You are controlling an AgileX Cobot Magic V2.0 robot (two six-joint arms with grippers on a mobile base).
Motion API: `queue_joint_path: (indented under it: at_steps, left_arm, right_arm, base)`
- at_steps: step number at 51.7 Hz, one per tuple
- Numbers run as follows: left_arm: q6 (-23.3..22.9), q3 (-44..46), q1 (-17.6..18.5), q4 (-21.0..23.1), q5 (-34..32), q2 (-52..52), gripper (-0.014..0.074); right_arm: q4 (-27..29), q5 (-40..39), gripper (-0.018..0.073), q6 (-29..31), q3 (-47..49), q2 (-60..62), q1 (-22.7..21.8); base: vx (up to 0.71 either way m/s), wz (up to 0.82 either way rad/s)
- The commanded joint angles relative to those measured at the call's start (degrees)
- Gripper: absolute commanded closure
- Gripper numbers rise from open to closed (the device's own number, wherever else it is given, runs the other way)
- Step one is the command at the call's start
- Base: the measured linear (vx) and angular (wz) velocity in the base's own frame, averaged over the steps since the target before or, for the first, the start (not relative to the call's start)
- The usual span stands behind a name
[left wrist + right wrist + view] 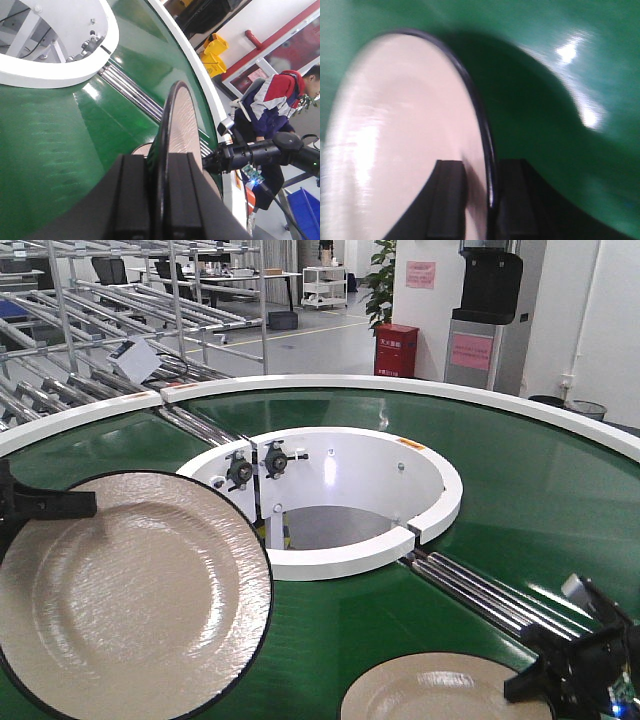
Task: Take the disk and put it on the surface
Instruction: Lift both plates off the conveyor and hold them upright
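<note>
A large cream disk with a black rim [130, 590] is lifted and tilted over the green belt at the left. My left gripper [88, 505] is shut on its left edge. In the left wrist view the disk [180, 120] stands edge-on, clamped by the left gripper [161, 161]. A second cream disk [445, 692] lies on the belt at the bottom right. My right gripper [535, 680] sits at its right edge. In the right wrist view the right gripper [482, 167] straddles the disk's rim [487, 135] with a gap still showing. The dark taped surface is out of view.
The green ring conveyor [520, 490] curves around a white central well [350, 490] with steel rollers [480, 590] across the belt. Metal racks [120, 320] stand behind. In the left wrist view a person [280, 105] stands beyond the belt's white outer rim.
</note>
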State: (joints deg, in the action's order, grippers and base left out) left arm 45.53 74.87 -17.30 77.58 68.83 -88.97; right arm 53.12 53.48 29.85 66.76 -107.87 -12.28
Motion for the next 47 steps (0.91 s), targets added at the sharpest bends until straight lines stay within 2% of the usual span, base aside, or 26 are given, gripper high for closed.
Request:
queue_joint_path:
  at_steps: [1, 12, 18, 27, 33, 40, 47]
  left_arm:
    - [-0.8, 1.53, 0.16, 7.99, 2.67, 2.59, 0.0604]
    - [-3.06, 1.53, 0.05, 8.72, 1.18, 2.59, 0.0604]
    - [-4.16, 1.53, -0.15, 10.1, 0.97, 2.59, 0.0604]
    - [-7.42, 1.53, -0.15, 11.76, -0.08, 2.59, 0.0604]
    - [-9.12, 1.53, -0.64, 12.68, -1.02, 2.59, 0.0604]
    - [-10.35, 1.53, -2.17, 12.85, -0.52, 2.59, 0.0604]
    - [-10.29, 1.53, -2.15, 12.65, -0.02, 2.59, 0.0604]
  right_arm:
    - [5.88, 2.93, 0.0574, 1.82, 1.25, 3.06, -0.1]
    - [17.92, 9.44, 0.0569, 4.0, 1.25, 8.36, -0.35]
    - [25.14, 9.88, 0.0568, 4.34, 1.25, 12.97, -0.35]
    - [32.7, 9.53, 0.0568, 3.26, 1.25, 19.24, -0.35]
    - [35.73, 9.09, 0.0568, 2.51, 1.25, 21.74, -0.59]
    - [36.05, 8.87, 0.0568, 1.56, 1.25, 23.06, -0.65]
    - [36.17, 8.7, 0.0568, 1.54, 1.25, 23.14, -0.65]
  base:
    - [0.0, 0.0]
    - [0.0, 0.0]
    - [0.0, 0.0]
    - [0.0, 0.0]
    - [0.0, 0.0]
    - [0.0, 0.0]
    - [0.0, 0.0]
